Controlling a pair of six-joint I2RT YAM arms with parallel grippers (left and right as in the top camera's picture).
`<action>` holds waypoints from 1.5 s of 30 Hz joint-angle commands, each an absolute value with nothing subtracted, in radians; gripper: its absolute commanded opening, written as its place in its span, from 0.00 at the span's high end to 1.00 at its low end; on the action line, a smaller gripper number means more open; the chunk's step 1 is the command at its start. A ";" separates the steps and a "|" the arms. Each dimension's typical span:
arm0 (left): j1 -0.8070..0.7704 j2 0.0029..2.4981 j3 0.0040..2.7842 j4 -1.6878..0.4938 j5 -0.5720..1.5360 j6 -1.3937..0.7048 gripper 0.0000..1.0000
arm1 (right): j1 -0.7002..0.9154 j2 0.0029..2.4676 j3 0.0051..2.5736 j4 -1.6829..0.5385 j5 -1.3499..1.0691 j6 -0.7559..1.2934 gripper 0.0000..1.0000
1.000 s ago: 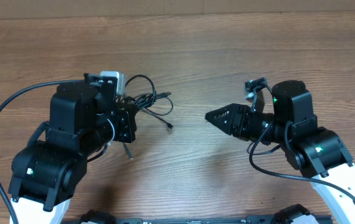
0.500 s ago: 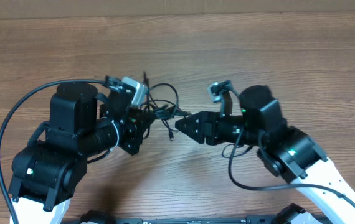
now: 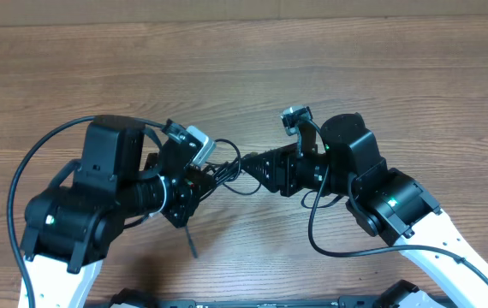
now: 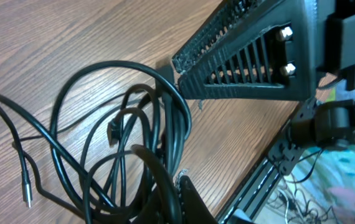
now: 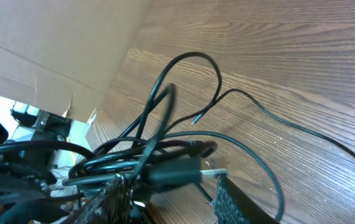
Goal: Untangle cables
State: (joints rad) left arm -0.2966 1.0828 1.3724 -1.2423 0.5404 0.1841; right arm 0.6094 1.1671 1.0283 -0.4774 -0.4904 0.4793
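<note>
Above the brown wooden table [image 3: 398,77], the left gripper [image 3: 198,176] clenches a tangle of thin black cables [image 4: 174,124]. Directly opposite, the right gripper [image 3: 251,168] straddles its strands with jaws parted.

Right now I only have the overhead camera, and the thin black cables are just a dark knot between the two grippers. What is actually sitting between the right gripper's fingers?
Observer: The right wrist view shows a black plug with a silver tip lying between the fingers of the right gripper, which stand apart around it.
Operator: And is the left gripper really holding the bundle, or just resting against it?
Observer: Holding it. In the left wrist view the left gripper is shut on the thin black cables, and their loops spread out from it over the brown wooden table.
</note>
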 commanded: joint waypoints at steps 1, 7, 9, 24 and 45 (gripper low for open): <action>-0.295 1.099 1.382 -1.239 0.571 0.263 0.96 | 0.613 1.161 1.048 -0.484 -0.495 0.422 0.58; -0.295 1.129 1.382 -1.287 0.663 0.378 0.96 | 0.612 1.163 1.048 -0.482 -0.495 0.346 0.58; -0.295 1.138 1.382 -1.298 0.732 0.430 0.96 | 0.612 1.168 1.048 -0.482 -0.501 0.347 0.58; -0.294 1.151 1.383 -1.132 0.452 0.024 0.96 | 0.617 1.308 1.048 -0.681 -0.444 0.506 0.96; -0.293 1.144 1.501 -1.092 -0.135 -0.498 0.96 | 0.615 1.312 1.047 -1.210 0.361 1.236 0.96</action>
State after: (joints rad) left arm -0.2928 1.1584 1.4643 -1.0916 -0.0307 -0.4480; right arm 0.6159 1.3159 1.0451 -1.1976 0.2180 1.1248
